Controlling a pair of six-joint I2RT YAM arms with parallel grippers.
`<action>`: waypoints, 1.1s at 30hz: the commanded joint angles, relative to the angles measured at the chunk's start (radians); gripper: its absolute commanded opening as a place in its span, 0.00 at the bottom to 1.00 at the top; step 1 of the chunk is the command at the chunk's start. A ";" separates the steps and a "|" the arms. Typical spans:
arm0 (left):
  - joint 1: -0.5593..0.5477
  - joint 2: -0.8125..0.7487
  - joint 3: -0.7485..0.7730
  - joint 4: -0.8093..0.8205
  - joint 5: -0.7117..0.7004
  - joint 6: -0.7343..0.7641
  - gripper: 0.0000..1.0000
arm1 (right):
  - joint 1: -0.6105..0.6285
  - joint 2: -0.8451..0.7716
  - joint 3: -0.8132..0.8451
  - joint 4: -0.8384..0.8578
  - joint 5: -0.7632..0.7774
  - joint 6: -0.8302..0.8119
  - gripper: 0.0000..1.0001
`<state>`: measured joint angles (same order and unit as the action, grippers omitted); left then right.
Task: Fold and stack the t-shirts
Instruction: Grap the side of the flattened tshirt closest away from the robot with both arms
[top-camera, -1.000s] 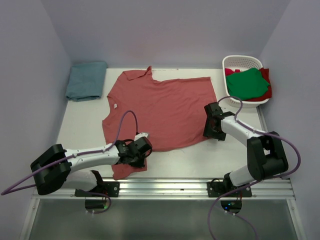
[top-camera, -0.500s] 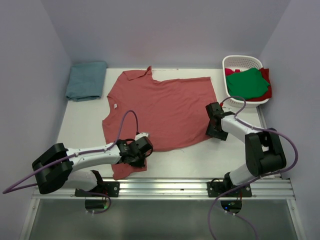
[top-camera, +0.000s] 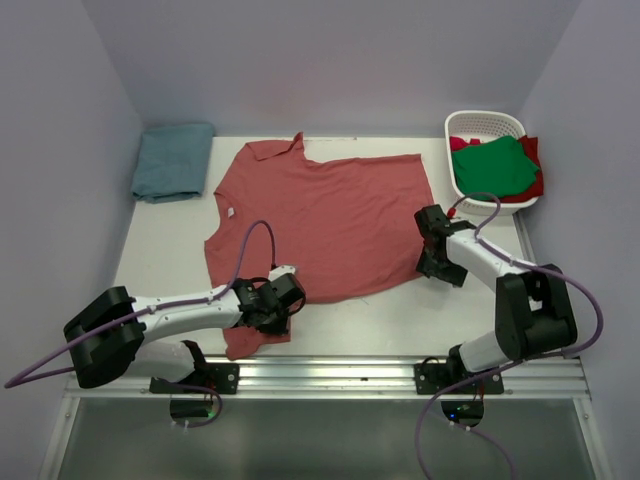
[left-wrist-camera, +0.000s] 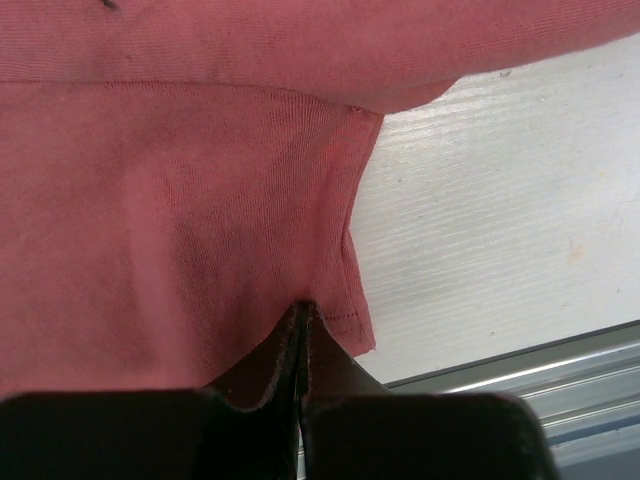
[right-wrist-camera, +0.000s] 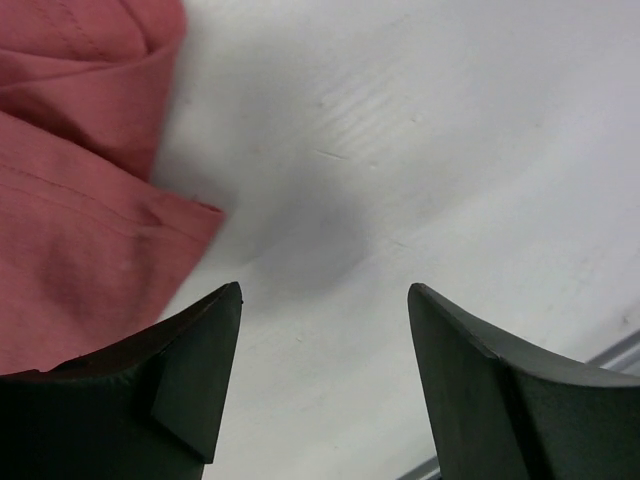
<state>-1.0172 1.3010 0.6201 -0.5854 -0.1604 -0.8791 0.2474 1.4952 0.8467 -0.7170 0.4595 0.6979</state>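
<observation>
Shirt (top-camera: 330, 215) in left gripper (left-wrist-camera: 301, 312), right gripper (right-wrist-camera: 325, 292) spread

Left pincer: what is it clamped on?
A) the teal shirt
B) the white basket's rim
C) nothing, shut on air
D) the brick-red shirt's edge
D: the left wrist view shows the left pincer shut, with the hem of the brick-red shirt pinched between its fingers.
</observation>
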 joint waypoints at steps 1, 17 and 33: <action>-0.006 -0.014 0.013 -0.063 -0.018 0.011 0.00 | -0.003 -0.058 0.038 -0.156 0.085 0.048 0.72; -0.006 -0.058 -0.026 -0.051 -0.018 0.005 0.00 | -0.007 -0.060 0.135 -0.069 0.048 0.000 0.72; -0.006 -0.100 -0.046 -0.074 -0.030 -0.020 0.00 | -0.030 0.189 0.072 0.099 -0.001 0.008 0.62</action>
<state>-1.0172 1.2186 0.5766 -0.6449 -0.1684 -0.8803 0.2295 1.6409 0.9459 -0.6769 0.4507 0.6945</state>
